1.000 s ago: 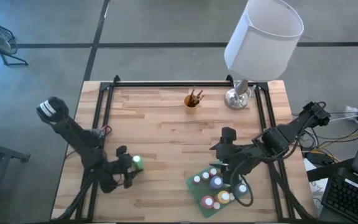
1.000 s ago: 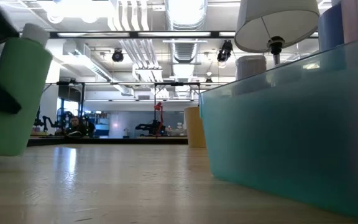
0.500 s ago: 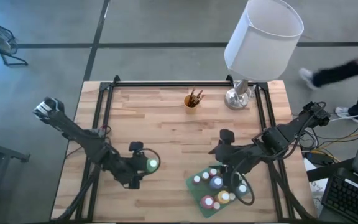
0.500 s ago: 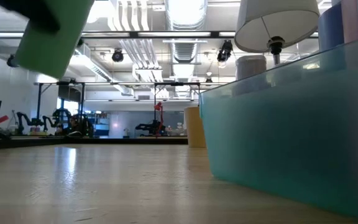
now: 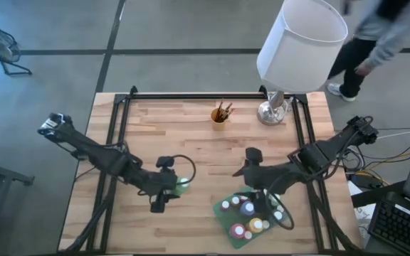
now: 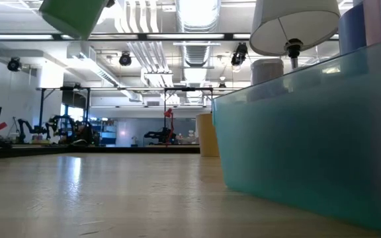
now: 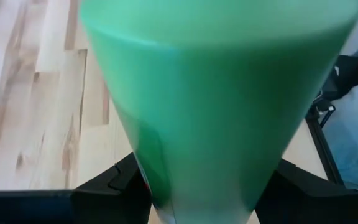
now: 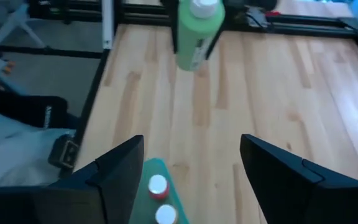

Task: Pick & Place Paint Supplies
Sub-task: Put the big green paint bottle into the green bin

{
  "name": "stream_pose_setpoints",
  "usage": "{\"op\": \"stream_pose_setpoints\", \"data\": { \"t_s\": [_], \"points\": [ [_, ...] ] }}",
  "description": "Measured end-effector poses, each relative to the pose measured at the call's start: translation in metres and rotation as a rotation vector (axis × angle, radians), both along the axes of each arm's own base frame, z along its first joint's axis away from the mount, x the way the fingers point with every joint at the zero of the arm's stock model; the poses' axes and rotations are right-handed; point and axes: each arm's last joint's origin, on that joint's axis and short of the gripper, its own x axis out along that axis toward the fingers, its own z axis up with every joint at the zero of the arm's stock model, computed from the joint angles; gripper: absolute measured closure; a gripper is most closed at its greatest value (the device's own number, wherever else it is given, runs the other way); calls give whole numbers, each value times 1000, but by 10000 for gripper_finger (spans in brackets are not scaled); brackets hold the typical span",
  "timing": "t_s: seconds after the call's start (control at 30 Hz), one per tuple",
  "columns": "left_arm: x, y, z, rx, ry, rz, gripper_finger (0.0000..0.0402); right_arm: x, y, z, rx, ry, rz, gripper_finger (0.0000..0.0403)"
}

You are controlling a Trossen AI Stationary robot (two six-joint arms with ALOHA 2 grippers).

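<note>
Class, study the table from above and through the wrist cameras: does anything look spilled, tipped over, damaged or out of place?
Nothing stands out. The left gripper holds the green paint bottle clear of the table, the other bottles stand upright in the teal tray, and the brush cup and lamp are upright.

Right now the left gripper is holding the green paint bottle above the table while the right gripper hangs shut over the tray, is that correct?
Not quite: the right gripper is open, as the right wrist view shows. The left gripper does hold the green paint bottle above the table, and the right one hangs over the tray.

Overhead, table-level and two wrist views, sharing green bottle.
</note>
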Motion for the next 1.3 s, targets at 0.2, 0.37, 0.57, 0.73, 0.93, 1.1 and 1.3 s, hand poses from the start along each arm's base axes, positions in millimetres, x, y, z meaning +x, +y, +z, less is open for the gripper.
{"op": "stream_pose_setpoints", "data": {
  "t_s": [0.2,0.37,0.57,0.73,0.93,1.1,1.3],
  "points": [
    [11,-4,6,23,-15,-48,184,3,-2,2,11,-20,17,126],
    [28,-6,7,56,14,-108,184,13,-8,8,53,-81,57,118],
    [49,0,4,94,93,-87,184,20,-15,7,69,-82,75,126],
    [66,4,6,86,104,-67,184,30,-13,-3,44,-63,65,142],
    [82,6,13,75,93,-52,184,45,-13,-19,14,-12,41,154],
    [89,5,18,89,88,-60,184,47,-15,-19,-11,-25,3,153],
    [101,11,17,104,91,-47,184,48,-16,-19,-15,-33,-4,134]
  ]
}}
